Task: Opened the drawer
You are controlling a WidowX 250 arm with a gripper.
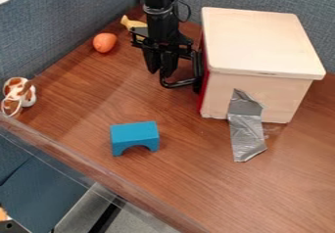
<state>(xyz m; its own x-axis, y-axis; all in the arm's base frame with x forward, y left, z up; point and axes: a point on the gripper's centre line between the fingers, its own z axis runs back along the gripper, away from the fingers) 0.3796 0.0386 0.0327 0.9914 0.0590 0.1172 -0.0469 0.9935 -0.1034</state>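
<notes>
The brown table is the biggest thing. On its far right sits a pale wooden box. The drawer is in the box's left side, with a red front, and it looks shut. The black arm comes in from the far side, and its gripper hangs just left of the drawer, by the handle. I cannot tell if it is spread or pressed together. Silver tape runs from the box's near side to the table. A blue block is near the middle, and a spotted toy is on the left.

The black handle is smaller and sticks out left. It looks hard and maybe a bit slippery. The drawer is probably stiff and light, so hook the handle's middle and pull gently left. A hard tug could drag the box.
</notes>
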